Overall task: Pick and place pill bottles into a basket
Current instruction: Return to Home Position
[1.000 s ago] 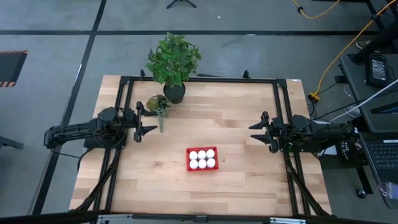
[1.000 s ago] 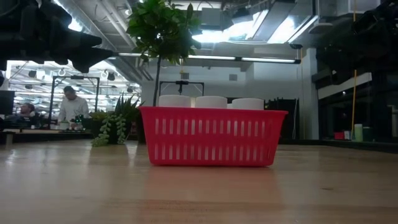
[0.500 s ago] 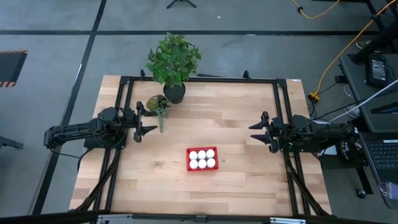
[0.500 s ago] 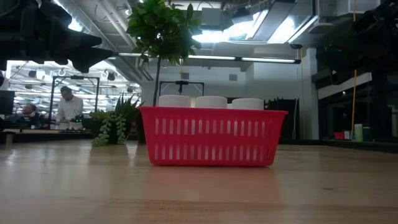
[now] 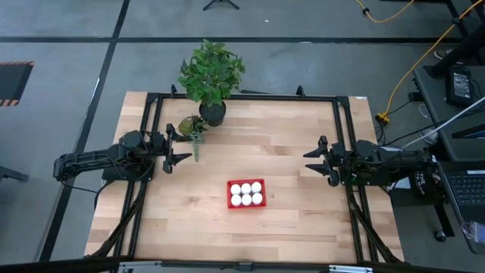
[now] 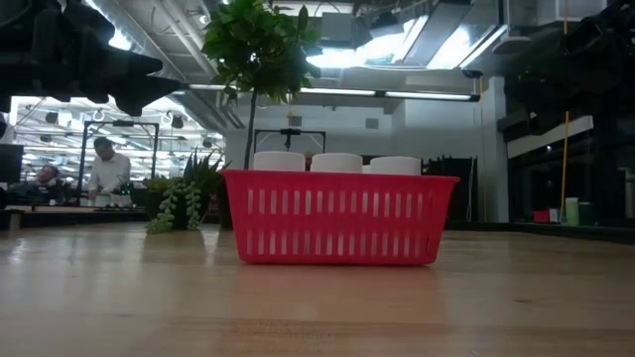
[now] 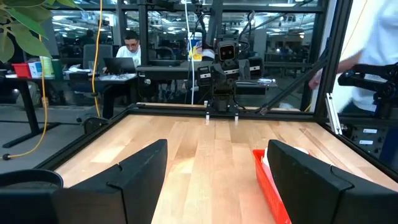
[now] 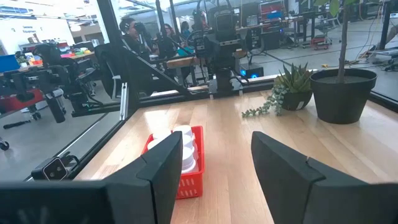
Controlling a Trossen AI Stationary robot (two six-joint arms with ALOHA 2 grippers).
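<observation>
fingers (image 7: 138, 182) apart, six pill bottles (image 5: 246, 189) in basket (image 5: 229, 195)

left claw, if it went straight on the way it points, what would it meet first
Probably nothing on the table: the left claw points across bare wood, and the red basket sits off to one side. The first thing ahead looks like the right claw opposite.
</observation>
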